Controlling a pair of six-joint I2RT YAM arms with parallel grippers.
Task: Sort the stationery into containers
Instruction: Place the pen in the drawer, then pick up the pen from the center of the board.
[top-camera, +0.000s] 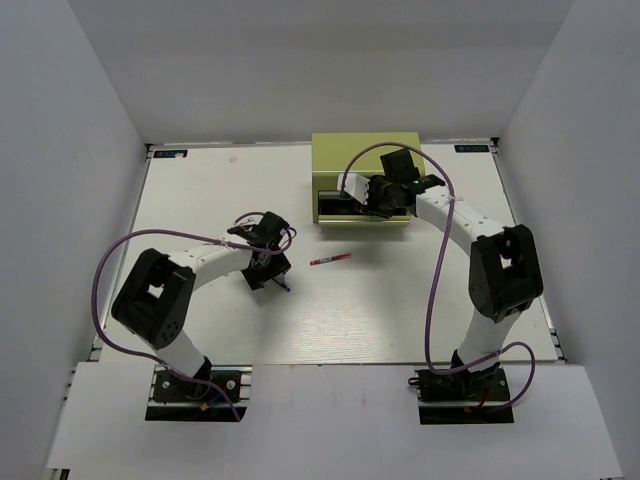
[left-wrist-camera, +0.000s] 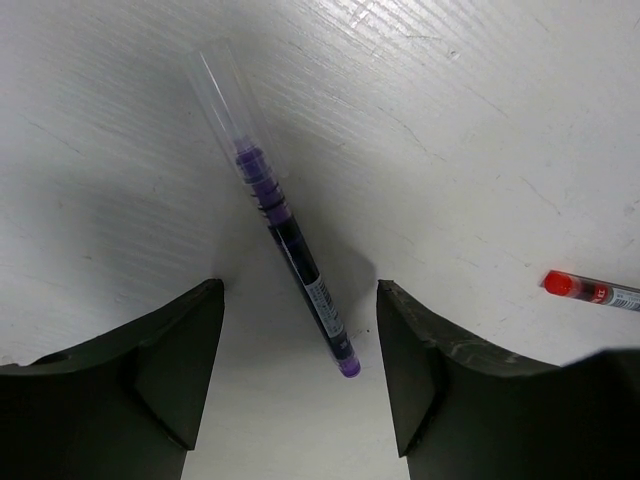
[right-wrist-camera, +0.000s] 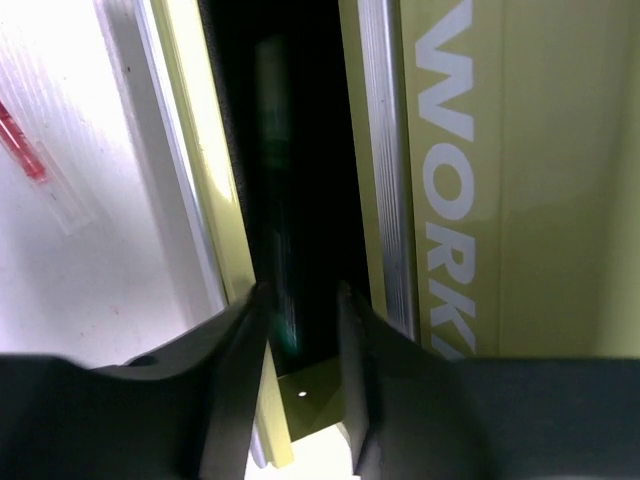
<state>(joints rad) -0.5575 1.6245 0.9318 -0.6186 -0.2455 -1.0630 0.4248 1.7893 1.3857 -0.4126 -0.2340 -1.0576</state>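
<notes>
One risk: the spread left pincer (left-wrist-camera: 300, 300), closing off-centre, rolls the purple pen (left-wrist-camera: 290, 235) away. The right pincer (right-wrist-camera: 300, 300) is partly spread.

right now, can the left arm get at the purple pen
Probably yes: the left gripper hangs open over the purple pen, a finger on each side, nothing covering it; the red pen lies apart.

white table (top-camera: 200, 200) enclosed by grey walls (top-camera: 300, 60).
</notes>
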